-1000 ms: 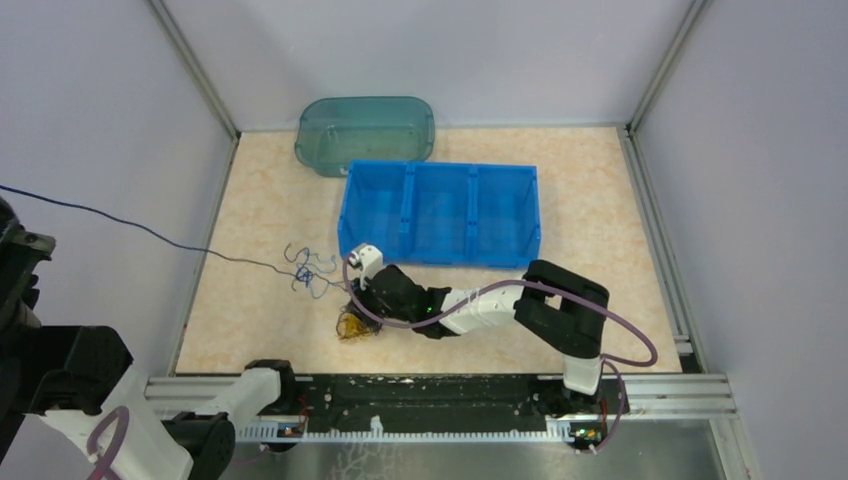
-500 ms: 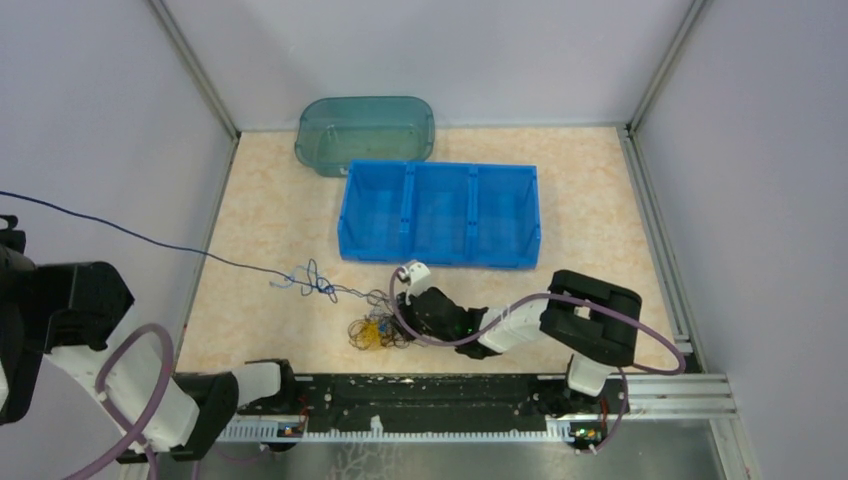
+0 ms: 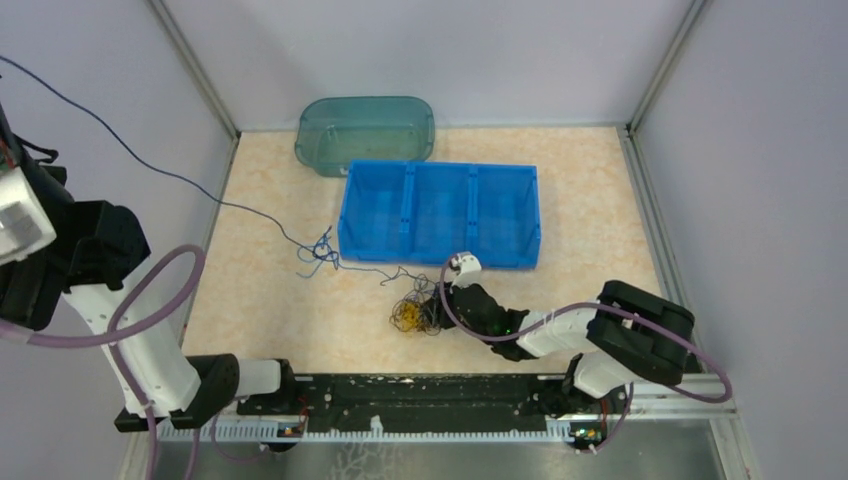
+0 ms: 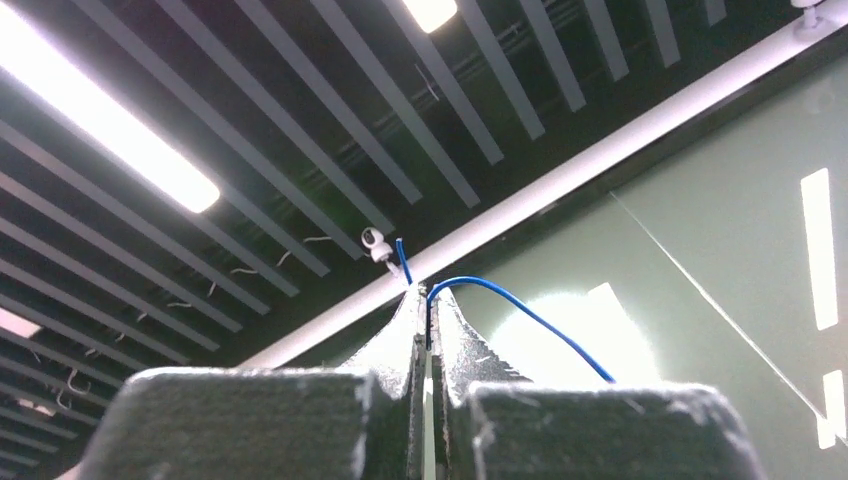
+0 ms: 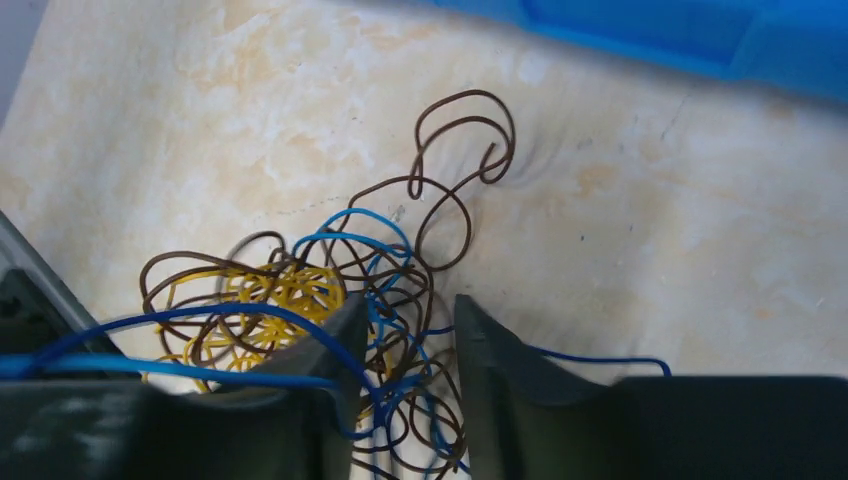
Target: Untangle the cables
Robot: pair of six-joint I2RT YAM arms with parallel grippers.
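The left pincer (image 4: 428, 322) is clamped on the blue cable (image 4: 470, 281) up high, and the right pincer (image 5: 408, 315) stands slightly parted astride the clump of cables (image 5: 290, 290) on the worktop (image 5: 650, 230) at its tips, so I'd close it on the brown and yellow loops only and draw the blue strand out slowly.

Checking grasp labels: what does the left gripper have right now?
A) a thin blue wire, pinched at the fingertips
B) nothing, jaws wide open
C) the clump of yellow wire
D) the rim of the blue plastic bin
A: in the left wrist view the left gripper has its fingertips closed on the thin blue wire, which arcs away from the tips with only the ceiling behind it.
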